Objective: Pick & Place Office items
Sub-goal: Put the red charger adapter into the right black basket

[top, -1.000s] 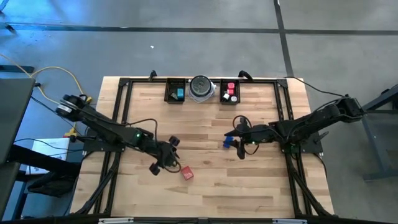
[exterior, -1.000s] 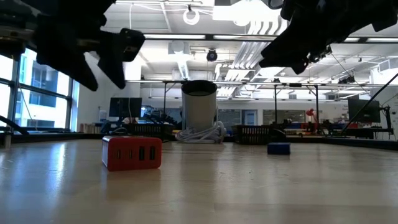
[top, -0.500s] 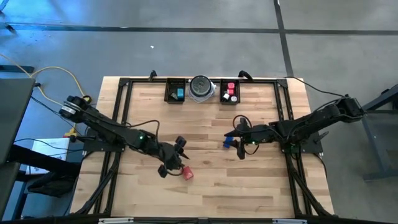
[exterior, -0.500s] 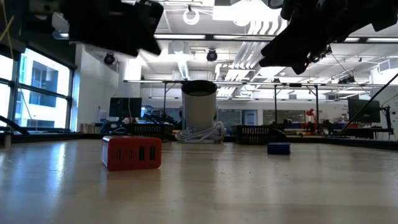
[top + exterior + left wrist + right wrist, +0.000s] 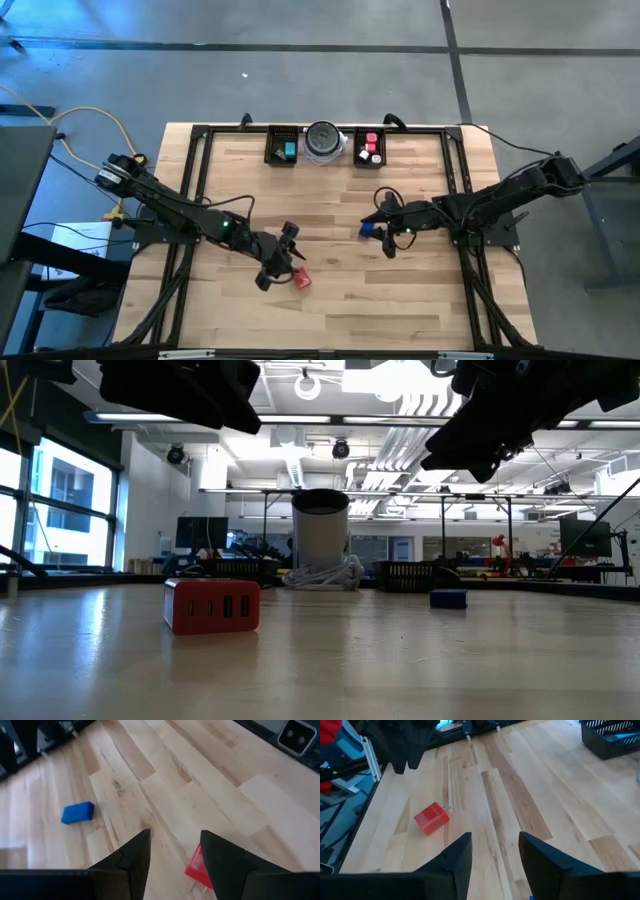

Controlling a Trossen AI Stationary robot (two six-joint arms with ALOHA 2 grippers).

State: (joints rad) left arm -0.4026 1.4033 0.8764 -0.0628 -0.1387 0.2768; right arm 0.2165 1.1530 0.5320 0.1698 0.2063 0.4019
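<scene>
Two open claws: left claw (over red block), no legible writing.

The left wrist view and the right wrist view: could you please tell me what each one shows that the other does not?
Only the left wrist view shows the whole blue piece lying on the wooden table, beyond the open left gripper. Only the right wrist view shows a black tray at the table's edge and the left arm past the open right gripper. Both show the red piece: whole in the right wrist view, partly hidden behind a finger in the left.
</scene>
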